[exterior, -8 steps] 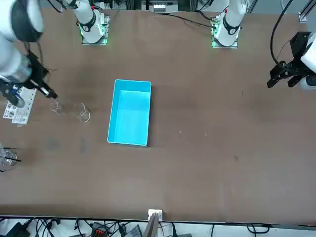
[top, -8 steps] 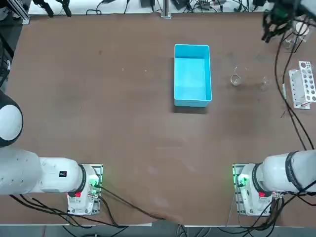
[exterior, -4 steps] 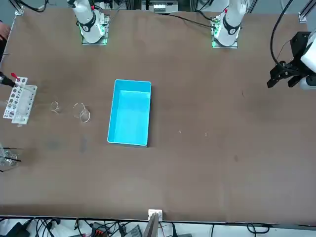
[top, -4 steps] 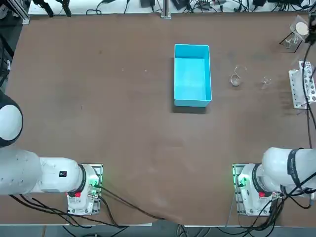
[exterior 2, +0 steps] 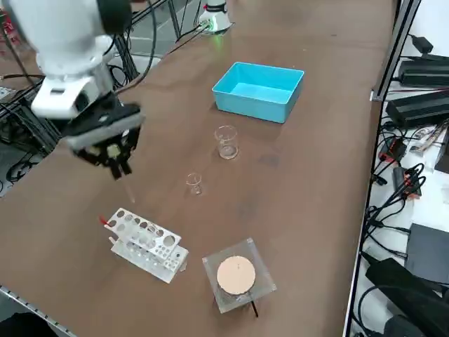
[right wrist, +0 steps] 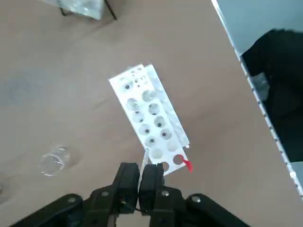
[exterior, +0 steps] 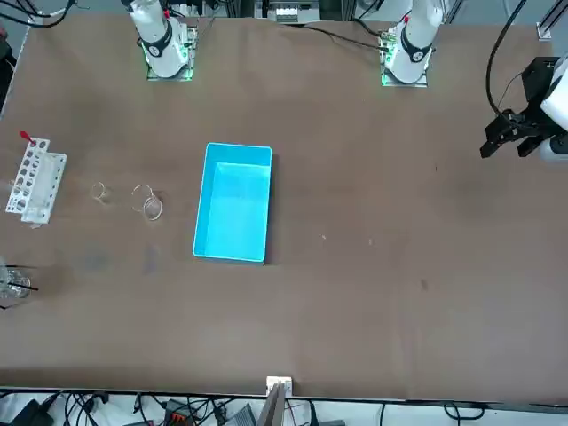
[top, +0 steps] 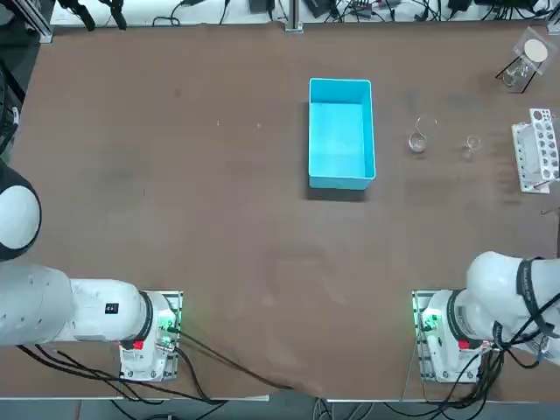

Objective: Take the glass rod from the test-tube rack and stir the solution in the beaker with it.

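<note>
Withdrawn toward the arm bases since the earlier frame, the right gripper [right wrist: 141, 166] is positioned above the table near the test-tube rack [exterior 2: 146, 243], fingers clamped on the glass rod [right wrist: 144, 161]. The beaker [exterior 2: 226, 143] stands between the blue tray [exterior 2: 247, 107] and the smaller glass [exterior 2: 194, 184].

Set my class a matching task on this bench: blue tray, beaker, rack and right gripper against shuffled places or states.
1. blue tray
2. beaker
3. rack
4. right gripper

A. white, with rows of round holes
B. above the table near the rack, closed on the glass rod
C. open-topped, rectangular
D. clear, between tray and smaller glass

Pairs: 1-C, 2-D, 3-A, 4-B
</note>
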Controlling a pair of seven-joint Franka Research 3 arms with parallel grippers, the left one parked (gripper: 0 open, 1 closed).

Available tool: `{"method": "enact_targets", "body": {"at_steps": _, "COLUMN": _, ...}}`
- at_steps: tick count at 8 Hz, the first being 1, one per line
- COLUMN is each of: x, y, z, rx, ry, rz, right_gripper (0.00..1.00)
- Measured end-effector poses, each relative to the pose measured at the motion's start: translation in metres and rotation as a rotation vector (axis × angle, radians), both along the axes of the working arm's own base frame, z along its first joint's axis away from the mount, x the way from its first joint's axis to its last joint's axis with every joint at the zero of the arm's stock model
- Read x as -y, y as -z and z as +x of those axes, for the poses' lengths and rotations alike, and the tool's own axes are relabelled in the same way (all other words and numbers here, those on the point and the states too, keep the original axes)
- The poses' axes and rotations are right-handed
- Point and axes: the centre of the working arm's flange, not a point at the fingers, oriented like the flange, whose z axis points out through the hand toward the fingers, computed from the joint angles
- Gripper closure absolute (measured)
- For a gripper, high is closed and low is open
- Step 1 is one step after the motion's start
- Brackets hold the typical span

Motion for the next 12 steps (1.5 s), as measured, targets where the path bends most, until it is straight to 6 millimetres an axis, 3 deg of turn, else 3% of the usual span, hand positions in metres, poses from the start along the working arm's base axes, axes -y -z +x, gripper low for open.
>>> {"method": "enact_targets", "body": {"at_steps": 2, "x": 0.021, "y": 0.027, "z": -0.013, "rx": -0.003, "ry": 0.035, "rz": 0.052, "right_gripper": 0.94}}
{"method": "enact_targets", "body": {"at_steps": 5, "x": 0.020, "y": 0.065, "z": -0.017, "rx": 0.051, "ry": 0.016, "rz": 0.017, "right_gripper": 0.94}}
{"method": "enact_targets", "body": {"at_steps": 12, "x": 0.027, "y": 0.066, "z": -0.035, "rx": 0.037, "ry": -0.010, "rz": 0.027, "right_gripper": 0.94}}
